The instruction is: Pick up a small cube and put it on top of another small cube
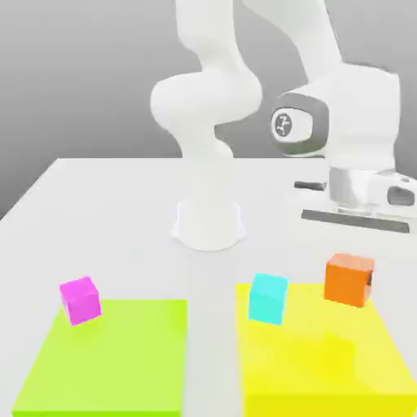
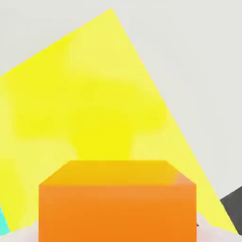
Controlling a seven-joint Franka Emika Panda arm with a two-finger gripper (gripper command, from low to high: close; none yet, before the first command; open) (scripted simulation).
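You are looking at a flat, pale counter (image 1: pixel 106 204) with two matte square mats lying on it: a lime-green mat (image 1: pixel 106 358) at the exterior view's left and a yellow mat (image 1: pixel 326 358) at its right. The arm is smooth, glossy white, built of rounded segments rising from a cylindrical base.

Your pincer (image 1: pixel 352 244) is closed narrow on the orange cube (image 1: pixel 349 279), which hangs in the air above the far right part of the yellow mat, clear of its surface. In the hand view the orange cube (image 2: pixel 117 203) is a plain, sharp-edged block with flat, unmarked faces, and the yellow mat (image 2: pixel 94 104) spreads beneath it.

The cyan cube (image 1: pixel 268 297) sits on the yellow mat near its far left corner, apart from the orange one. The magenta cube (image 1: pixel 80 300) rests on the far left corner of the lime-green mat, well apart from the other two. All three cubes look alike in size and plain finish.
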